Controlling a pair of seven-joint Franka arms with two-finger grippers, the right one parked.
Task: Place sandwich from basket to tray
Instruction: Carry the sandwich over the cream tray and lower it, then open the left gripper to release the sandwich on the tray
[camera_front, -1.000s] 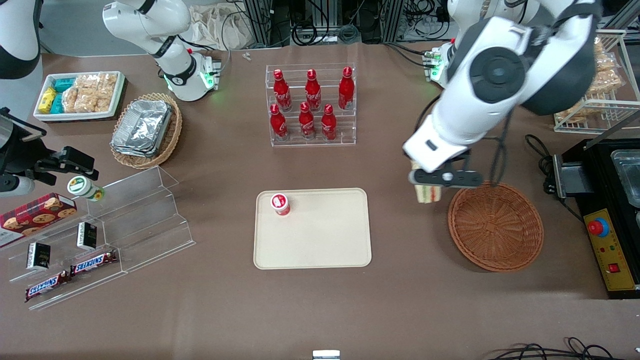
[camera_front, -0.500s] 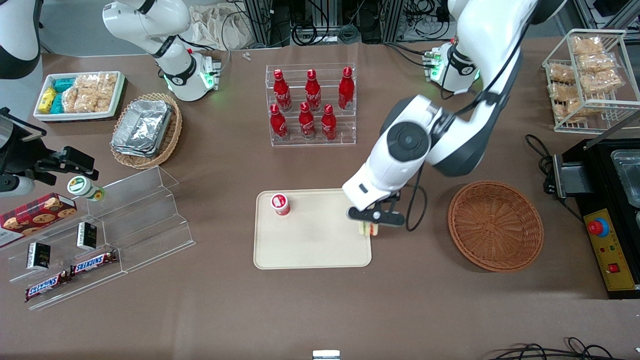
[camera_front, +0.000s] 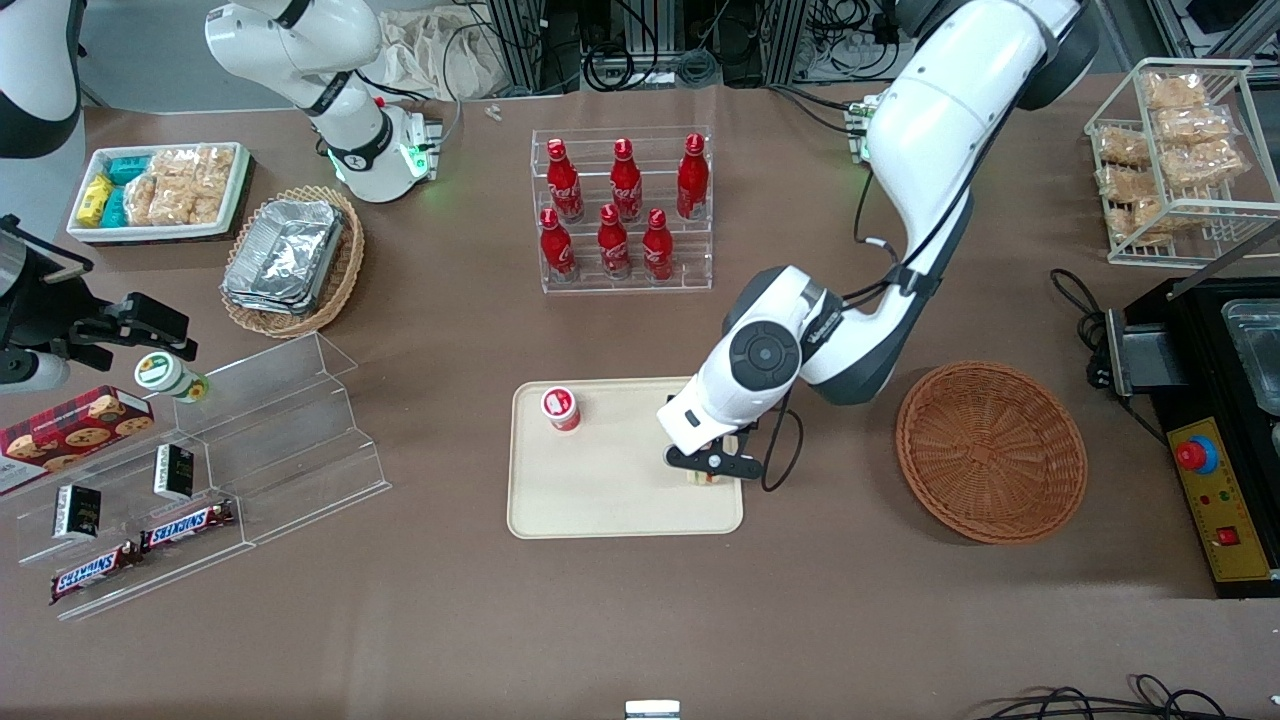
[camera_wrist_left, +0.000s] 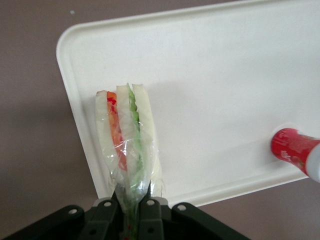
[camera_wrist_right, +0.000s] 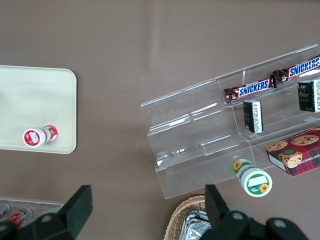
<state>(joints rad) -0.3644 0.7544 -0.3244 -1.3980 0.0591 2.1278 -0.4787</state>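
**Op:** Two views matter, front first. My gripper is low over the tray, at the edge nearest the basket. Sandwich only peeks out under the fingers there, pale bit w/ a stripe of colour. Basket has nothing in it that I can see. Small red-and-white bottle stands on the tray well apart from my spot, toward the parked arm's end, so no clash.

**Asst:** So it's the set-down step. Contact yet?

**Op:** Can't tell from the front. Wrist view next: gripper is clenched on the sandwich, fingers pinching the clear wrap at the narrow end, wedge pointing away from the cam. Bread and filling layers stand on edge over the tray, close to its rounded corner and rim. Bottle well off to one side.

**Asst:** How'd you finish it well?

**Op:** My guess: it's a bit near the rim, so I'd nudge inward toward the tray's middle before letting go, else the wedge could tip over the lip onto the table. Then ease down till it bears on the tray, open slow, since the wrap may cling to the pads, and lift straight up. Soft bread, so no extra squeeze.

**Asst:** Right wrist view?

**Op:** Shows the tray corner w/ the bottle, and mostly the clear snack shelf; no sandwich visible there.
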